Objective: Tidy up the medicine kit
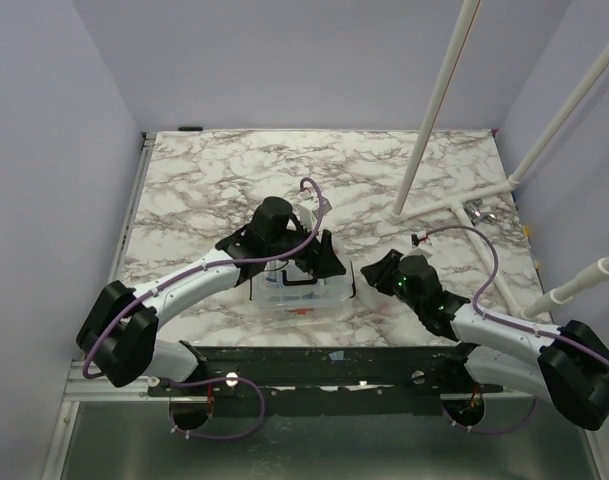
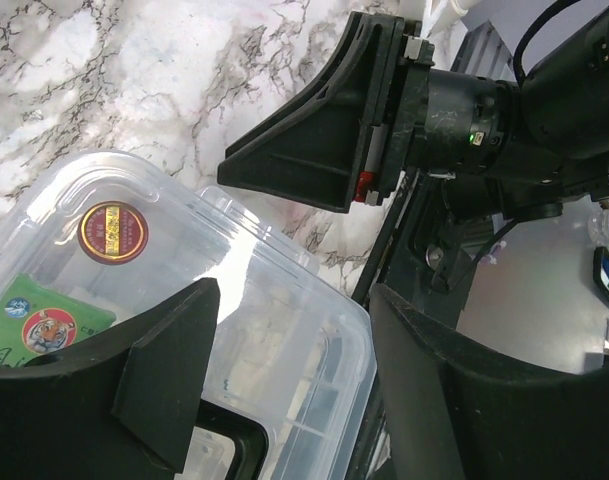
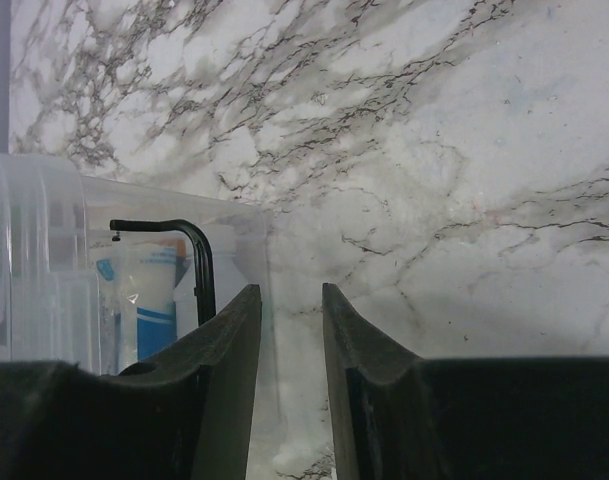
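The medicine kit (image 1: 299, 300) is a clear box with a black handle (image 3: 199, 262), lying near the table's front edge. Through its plastic I see a round red and gold tin (image 2: 112, 232), a green packet (image 2: 44, 320) and a blue and white tube (image 3: 149, 300). My left gripper (image 1: 319, 262) hovers open over the kit's right corner (image 2: 284, 340). One finger is above the lid and the other outside the edge. My right gripper (image 1: 372, 270) stands just right of the kit, its jaws a narrow gap apart (image 3: 291, 290). The kit's clear side edge lies at that gap.
A white pipe frame (image 1: 434, 110) rises from the back right of the marble table (image 1: 214, 180), with its foot (image 1: 454, 205) on the surface. A small metal part (image 1: 481, 212) lies beside it. A black rail (image 1: 314, 360) runs along the front edge. Walls close in left and right.
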Action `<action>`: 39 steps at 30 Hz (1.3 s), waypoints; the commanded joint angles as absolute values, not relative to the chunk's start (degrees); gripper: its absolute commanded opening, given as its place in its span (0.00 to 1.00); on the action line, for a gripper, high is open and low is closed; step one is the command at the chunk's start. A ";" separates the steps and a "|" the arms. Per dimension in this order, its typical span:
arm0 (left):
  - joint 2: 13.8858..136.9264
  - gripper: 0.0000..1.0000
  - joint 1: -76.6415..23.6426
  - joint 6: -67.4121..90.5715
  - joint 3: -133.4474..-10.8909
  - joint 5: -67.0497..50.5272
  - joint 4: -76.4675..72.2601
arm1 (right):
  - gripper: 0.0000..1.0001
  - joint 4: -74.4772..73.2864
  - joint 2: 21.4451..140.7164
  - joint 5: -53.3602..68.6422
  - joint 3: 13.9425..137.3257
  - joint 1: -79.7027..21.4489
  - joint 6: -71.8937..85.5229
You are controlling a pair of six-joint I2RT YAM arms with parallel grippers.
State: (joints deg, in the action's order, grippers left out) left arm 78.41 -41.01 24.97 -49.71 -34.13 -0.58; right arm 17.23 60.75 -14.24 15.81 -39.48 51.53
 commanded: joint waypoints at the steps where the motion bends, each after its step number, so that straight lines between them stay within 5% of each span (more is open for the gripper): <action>1: 79.66 0.63 -41.35 24.70 -46.20 -33.85 2.90 | 0.33 22.47 61.26 -12.15 14.29 -38.71 53.75; 20: 79.08 0.60 -41.36 25.31 -42.80 -33.40 1.30 | 0.34 33.30 58.45 -7.79 9.23 -38.54 53.72; 39: 78.93 0.59 -41.34 25.22 -42.58 -33.40 1.15 | 0.34 39.76 68.00 -0.44 11.07 -38.52 53.27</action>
